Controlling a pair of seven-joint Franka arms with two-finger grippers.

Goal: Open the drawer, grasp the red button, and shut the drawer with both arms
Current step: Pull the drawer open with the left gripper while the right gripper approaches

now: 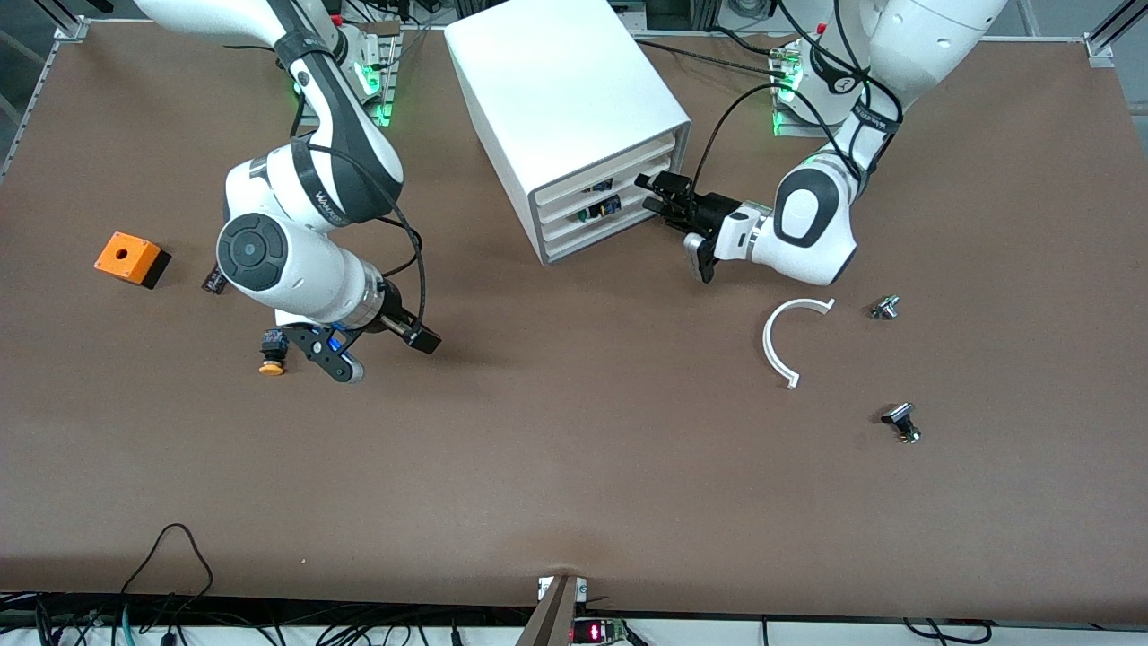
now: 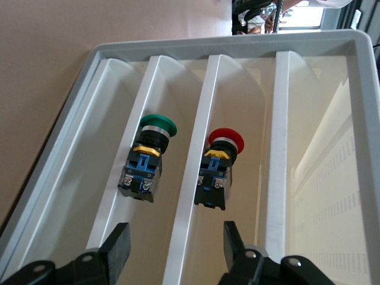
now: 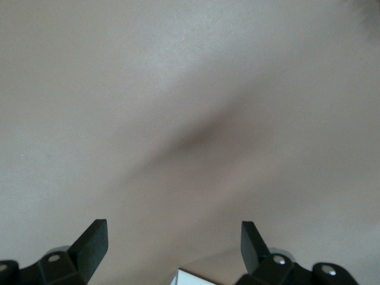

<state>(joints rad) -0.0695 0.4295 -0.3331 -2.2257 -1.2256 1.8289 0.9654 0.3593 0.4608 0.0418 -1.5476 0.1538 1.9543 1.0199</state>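
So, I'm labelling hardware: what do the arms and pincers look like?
Both arms are glossy white rounded shells with black joint bands and loose black cables. The right arm has a round black end cap. The left pincer and right pincer are black, with two flat fingers.

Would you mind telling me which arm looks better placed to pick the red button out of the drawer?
The left, probably. The left gripper is open at the drawer, with the red button just ahead of its fingertips. The right gripper, also open, hangs over bare table near the yellow-capped button, well away from the cabinet.
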